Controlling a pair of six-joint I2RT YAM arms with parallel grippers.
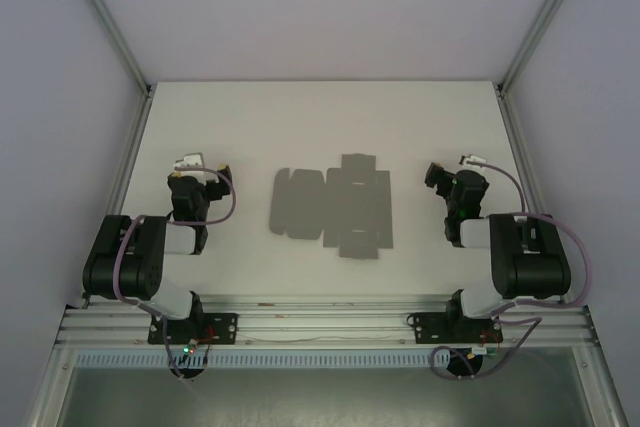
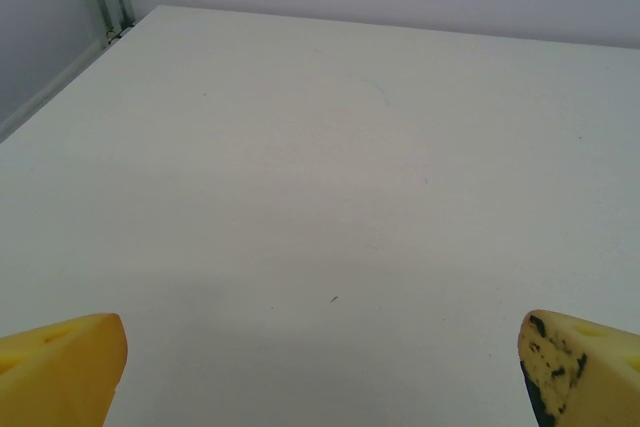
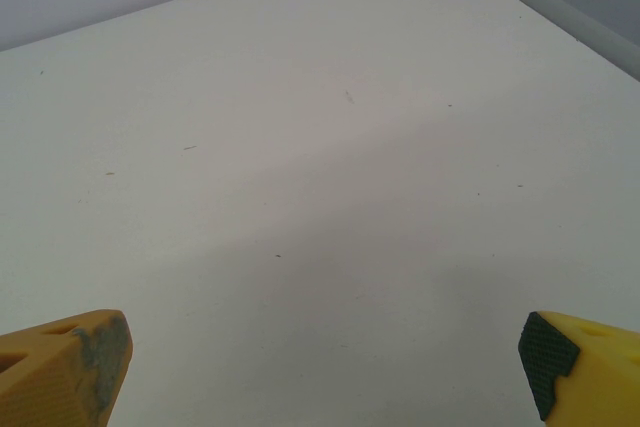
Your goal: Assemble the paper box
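The paper box [image 1: 331, 207] lies as a flat grey die-cut sheet with flaps in the middle of the white table [image 1: 320, 117], seen from the top camera. My left gripper [image 1: 205, 169] rests to its left, well apart from it. My right gripper [image 1: 440, 175] sits to its right, also apart. In the left wrist view my left gripper [image 2: 325, 372] stands open, yellow fingertips [image 2: 60, 367] wide over bare table. The right gripper [image 3: 325, 367] is likewise open, its yellow fingertips [image 3: 65, 367] spread with nothing between them.
Aluminium frame posts [image 1: 135, 147] and pale walls bound the table at the left, right and back. A metal rail [image 1: 320, 322] carrying both arm bases runs along the near edge. Bare tabletop [image 1: 320, 117] stretches behind the sheet.
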